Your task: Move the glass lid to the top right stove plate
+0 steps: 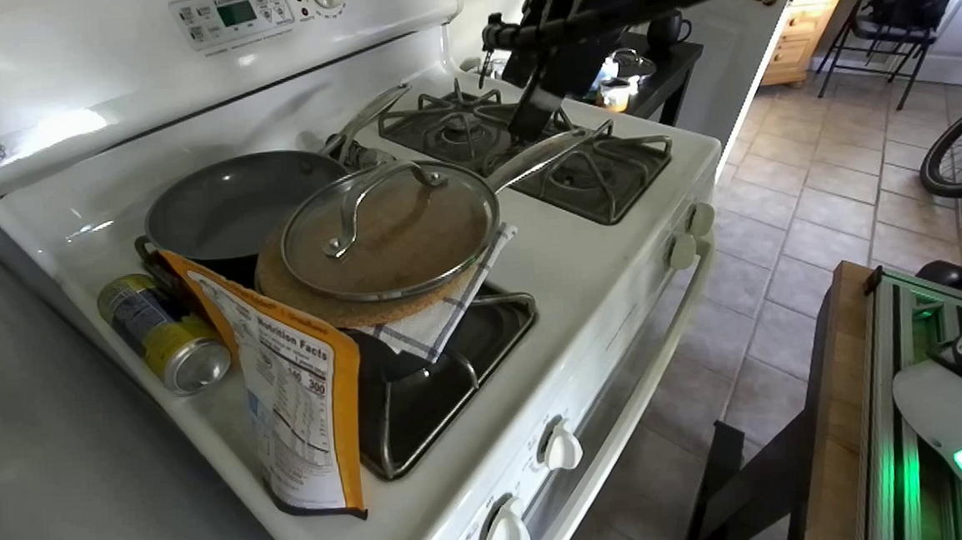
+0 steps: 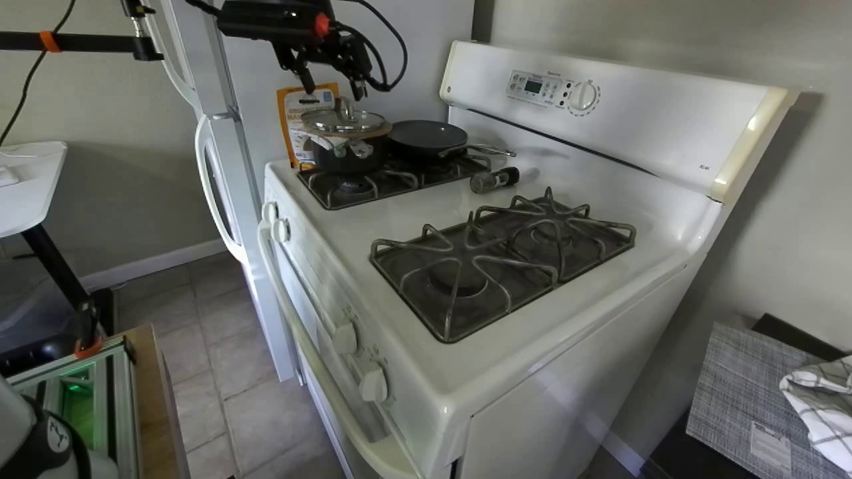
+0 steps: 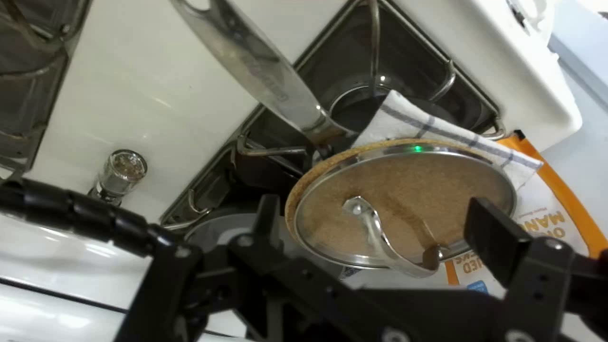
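Observation:
The glass lid (image 1: 391, 234) is round and clear, with a metal rim and an arched metal handle. It lies on a tan cork disc (image 1: 324, 305) over a cloth and a dark pot (image 2: 349, 156) on the left front burner. The lid also shows in an exterior view (image 2: 344, 121) and the wrist view (image 3: 413, 180). My gripper (image 3: 375, 209) is open and empty. In an exterior view the gripper (image 2: 333, 86) hovers just above the lid, apart from it. In the wrist view the handle appears between its fingers. The back right stove plate (image 2: 551, 233) holds nothing.
A grey frying pan (image 1: 243, 201) sits behind the pot. The pot's metal handle (image 1: 541, 158) points toward the right burners. A snack bag (image 1: 296, 390) and a can (image 1: 163, 331) stand and lie at the left. A spice grinder (image 2: 494, 179) lies between the burner grates.

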Motion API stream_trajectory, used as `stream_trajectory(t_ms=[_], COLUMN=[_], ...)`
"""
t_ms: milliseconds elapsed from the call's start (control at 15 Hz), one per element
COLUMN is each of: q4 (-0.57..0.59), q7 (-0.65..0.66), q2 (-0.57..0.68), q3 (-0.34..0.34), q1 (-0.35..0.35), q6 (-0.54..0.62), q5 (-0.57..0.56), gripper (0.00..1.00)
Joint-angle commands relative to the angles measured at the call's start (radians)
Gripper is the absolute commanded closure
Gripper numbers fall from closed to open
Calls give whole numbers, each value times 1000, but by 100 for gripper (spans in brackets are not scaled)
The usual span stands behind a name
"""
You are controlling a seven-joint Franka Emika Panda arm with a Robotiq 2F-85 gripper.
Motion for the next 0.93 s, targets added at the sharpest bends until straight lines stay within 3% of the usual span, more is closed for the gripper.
stream_trajectory(t_ms=[0,333,400,467,533,667,867], q4=[41,136,160,176,131,157,176], q7=[-272,-659,-742,-754,-703,-746,-752], q2=[29,80,102,119,79,104,153], q3=[-180,-342,-281,-271,-208,-191,-133], q1=[146,279,214,198,131,114,64], q6=[-16,-99,-144,-170,-128,-156,-137], q5=[87,299,389,452,390,449,433], gripper=[0,0,0,0,0,0,0])
